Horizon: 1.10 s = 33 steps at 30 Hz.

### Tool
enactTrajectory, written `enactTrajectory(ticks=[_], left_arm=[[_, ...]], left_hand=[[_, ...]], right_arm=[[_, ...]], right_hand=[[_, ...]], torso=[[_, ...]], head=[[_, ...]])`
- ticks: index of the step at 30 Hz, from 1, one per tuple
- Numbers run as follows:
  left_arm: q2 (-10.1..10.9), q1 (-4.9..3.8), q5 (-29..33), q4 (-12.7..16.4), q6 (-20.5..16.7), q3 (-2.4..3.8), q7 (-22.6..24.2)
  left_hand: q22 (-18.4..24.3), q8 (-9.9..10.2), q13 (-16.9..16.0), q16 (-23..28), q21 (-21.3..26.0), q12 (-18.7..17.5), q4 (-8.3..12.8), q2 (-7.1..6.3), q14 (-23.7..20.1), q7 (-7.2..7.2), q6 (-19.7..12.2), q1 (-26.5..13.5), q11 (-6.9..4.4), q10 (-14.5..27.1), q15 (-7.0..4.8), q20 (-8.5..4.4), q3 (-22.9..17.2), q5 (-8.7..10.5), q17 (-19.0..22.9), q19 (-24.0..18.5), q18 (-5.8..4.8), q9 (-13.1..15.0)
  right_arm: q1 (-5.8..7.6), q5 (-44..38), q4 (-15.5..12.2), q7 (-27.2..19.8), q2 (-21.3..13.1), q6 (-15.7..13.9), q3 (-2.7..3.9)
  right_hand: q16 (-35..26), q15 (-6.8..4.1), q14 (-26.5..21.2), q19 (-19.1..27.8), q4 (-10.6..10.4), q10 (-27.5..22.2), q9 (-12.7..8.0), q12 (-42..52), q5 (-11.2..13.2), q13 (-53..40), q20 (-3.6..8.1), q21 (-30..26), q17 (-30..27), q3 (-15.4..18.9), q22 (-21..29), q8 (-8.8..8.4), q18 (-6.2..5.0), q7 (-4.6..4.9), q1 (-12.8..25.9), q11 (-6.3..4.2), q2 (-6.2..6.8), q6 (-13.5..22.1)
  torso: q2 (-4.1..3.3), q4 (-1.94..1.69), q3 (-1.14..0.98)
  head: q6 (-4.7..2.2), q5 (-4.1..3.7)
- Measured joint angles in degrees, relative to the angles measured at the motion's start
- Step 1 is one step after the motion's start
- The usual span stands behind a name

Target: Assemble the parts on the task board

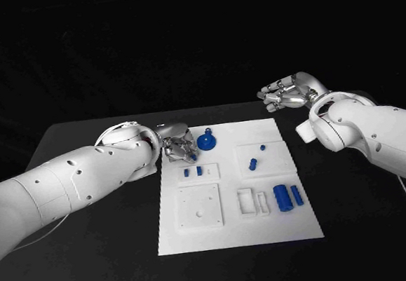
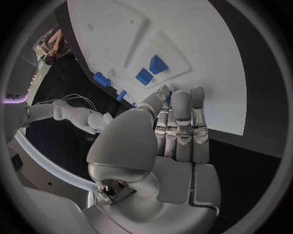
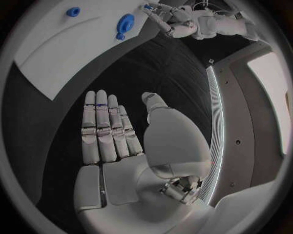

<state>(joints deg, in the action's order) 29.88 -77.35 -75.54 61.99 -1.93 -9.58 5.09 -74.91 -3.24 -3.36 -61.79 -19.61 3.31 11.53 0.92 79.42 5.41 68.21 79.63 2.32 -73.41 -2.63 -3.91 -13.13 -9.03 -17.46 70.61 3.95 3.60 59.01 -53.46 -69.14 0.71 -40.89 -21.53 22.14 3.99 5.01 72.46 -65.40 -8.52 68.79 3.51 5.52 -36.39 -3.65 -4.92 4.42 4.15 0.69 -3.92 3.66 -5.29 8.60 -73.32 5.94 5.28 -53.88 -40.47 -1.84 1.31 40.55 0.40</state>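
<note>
Scene: A white task board (image 1: 239, 234) is seen in the middle of a black table (image 1: 98, 268), flanked by two white arms with silver hands.

Left hand: The left hand (image 1: 176, 148) is held over the board's far-left corner, at about 11 o'clock from the board's centre. Its fingers (image 2: 180, 122) are drawn together with the thumb tip against them; something blue is glimpsed between the fingertips in the left wrist view, but whether a part is pinched there cannot be told.

Right hand: The right hand (image 1: 289, 93) is raised off the board's far-right corner, at about 1 o'clock, released, with its fingers (image 3: 105, 127) straight and nothing in them.

Parts: A round blue knob (image 1: 207, 142) is seen at the board's far edge, just beside the left hand, at about 3 o'clock from it. Two small blue blocks (image 1: 193, 172) lie at about 6 o'clock from that hand. Blue pegs (image 1: 257, 160) are seen on the raised plate right of centre, and two blue cylinders (image 1: 289, 195) lie at about 4 o'clock from the centre, their long axes running near to far.

Key relation: The knob and the blocks are judged far nearer the left hand; the cylinders lie nearer the right arm's side.

Progress: Assembly is judged to be at an early stage, with most parts lying loose.
</note>
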Motion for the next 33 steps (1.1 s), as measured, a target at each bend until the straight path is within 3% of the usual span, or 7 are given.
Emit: enactTrajectory(ticks=[12, 16, 19, 25, 29, 33], left_arm=[[0.3, -0.04, -0.5, 0.6, -0.1, -0.12, 0.0], [0.3, 0.00, -0.4, 0.6, -0.2, -0.21, 0.0], [0.4, 0.03, -0.4, 0.5, -0.3, -0.23, 0.1], [0.3, 0.12, -0.2, 0.5, -0.6, -0.31, 0.2], [0.3, 0.18, 0.0, 0.5, -0.6, -0.34, 0.3], [0.3, 0.19, 0.1, 0.5, -0.6, -0.35, 0.3]], left_hand=[[0.0, -0.2, 0.0, 0.0, -0.2, 0.0, 0.5, 0.30, 0.0, 0.22, -0.1, 0.3, -0.04, -0.2, 0.00, -0.20, 0.5, 0.29, 0.0, -0.2, -0.14, 0.1], [0.0, -0.4, -0.1, 0.0, -0.2, 0.0, 0.8, 0.27, 0.0, 0.36, -4.7, 0.3, 0.75, 1.6, 0.01, 0.01, 0.2, 0.56, 0.0, -0.4, 0.53, 0.1], [0.0, -0.4, -0.1, 0.0, -0.2, 0.0, 1.1, -0.59, -0.2, -0.14, -7.0, -0.1, 1.09, 2.4, 0.20, 0.01, 0.0, 1.23, 0.0, -0.4, 0.86, 0.0], [0.0, -0.4, 0.0, 0.0, -0.2, 0.0, 0.9, -1.67, -0.4, -0.92, -9.5, -0.7, 1.45, 3.9, 0.41, 0.64, -1.1, 1.54, 0.0, -0.2, 1.06, 0.0], [0.0, -0.4, 0.1, 0.0, 0.2, 0.0, 0.4, -2.56, -0.9, -2.08, -14.1, -1.6, 1.91, 5.3, 0.91, 0.77, -1.1, 1.54, 0.2, -0.3, 1.44, -0.2], [0.0, -0.4, 0.1, 0.0, 1.2, 0.0, -0.7, -3.36, -1.1, -2.15, -16.2, -1.4, 2.18, 6.2, 1.13, 1.26, -0.8, 1.54, 0.3, 0.0, 1.84, -0.2]], right_arm=[[0.00, 0.0, 0.0, 0.0, 0.0, 0.0, 0.00], [0.00, 0.0, 0.1, 0.0, 0.0, 0.0, 0.00], [0.00, 0.0, 0.1, 0.0, 0.0, 0.0, 0.00], [0.00, 0.0, 0.1, 0.0, 0.0, 0.0, 0.00], [0.00, 0.0, 0.1, 0.0, 0.0, 0.0, 0.00], [0.00, 0.0, 0.1, 0.0, 0.0, 0.0, 0.00]], right_hand=[[0.0, 0.00, 0.0, 0.0, 0.0, 0.0, 0.0, 0.0, 0.0, 0.0, 0.00, 0.0, 0.0, 0.0, 0.0, 0.00, 0.00, 0.00, 0.0, 0.00, 0.00, 0.0], [0.0, 0.00, 0.0, 0.0, 0.0, 0.0, 0.0, 0.0, 0.0, 0.0, 0.00, 0.0, 0.0, 0.0, 0.0, 0.00, 0.00, 0.00, 0.0, 0.00, 0.00, 0.0], [0.0, 0.00, 0.0, 0.2, 0.0, 0.0, 0.0, 0.0, 0.0, 0.0, -0.17, 0.0, 0.0, 0.0, 0.0, 0.00, 0.00, 0.00, 0.0, 0.00, 0.00, 0.0], [0.0, 0.21, -0.2, 0.4, 0.0, 0.0, 0.0, 0.0, 0.0, 0.0, -0.02, 0.0, 0.0, 0.0, 0.0, 0.00, 0.01, 0.00, 0.0, 0.00, 0.00, 0.0], [0.0, 0.42, -0.8, 0.8, 0.1, -0.4, 0.0, -0.3, 0.0, 0.0, -0.41, 0.0, -0.1, 0.1, 0.1, 0.00, 0.01, 0.00, 0.0, 0.40, 0.00, 0.0], [0.0, 0.52, -1.3, 1.2, 0.2, -0.8, 0.0, -0.5, 0.0, 0.0, -0.41, 0.0, -0.1, 0.2, 0.1, 0.00, 0.01, 0.00, 0.0, 0.40, 0.00, 0.0]], torso=[[0.00, 0.00, 0.03], [0.00, 0.03, 0.03], [0.00, 0.04, 0.03], [0.00, 0.05, 0.04], [0.01, 0.05, 0.02], [0.01, 0.05, 0.01]], head=[[0.07, 0.03], [0.07, 0.07], [0.06, 0.07], [0.06, 0.01], [0.02, 0.00], [-0.03, 0.00]])
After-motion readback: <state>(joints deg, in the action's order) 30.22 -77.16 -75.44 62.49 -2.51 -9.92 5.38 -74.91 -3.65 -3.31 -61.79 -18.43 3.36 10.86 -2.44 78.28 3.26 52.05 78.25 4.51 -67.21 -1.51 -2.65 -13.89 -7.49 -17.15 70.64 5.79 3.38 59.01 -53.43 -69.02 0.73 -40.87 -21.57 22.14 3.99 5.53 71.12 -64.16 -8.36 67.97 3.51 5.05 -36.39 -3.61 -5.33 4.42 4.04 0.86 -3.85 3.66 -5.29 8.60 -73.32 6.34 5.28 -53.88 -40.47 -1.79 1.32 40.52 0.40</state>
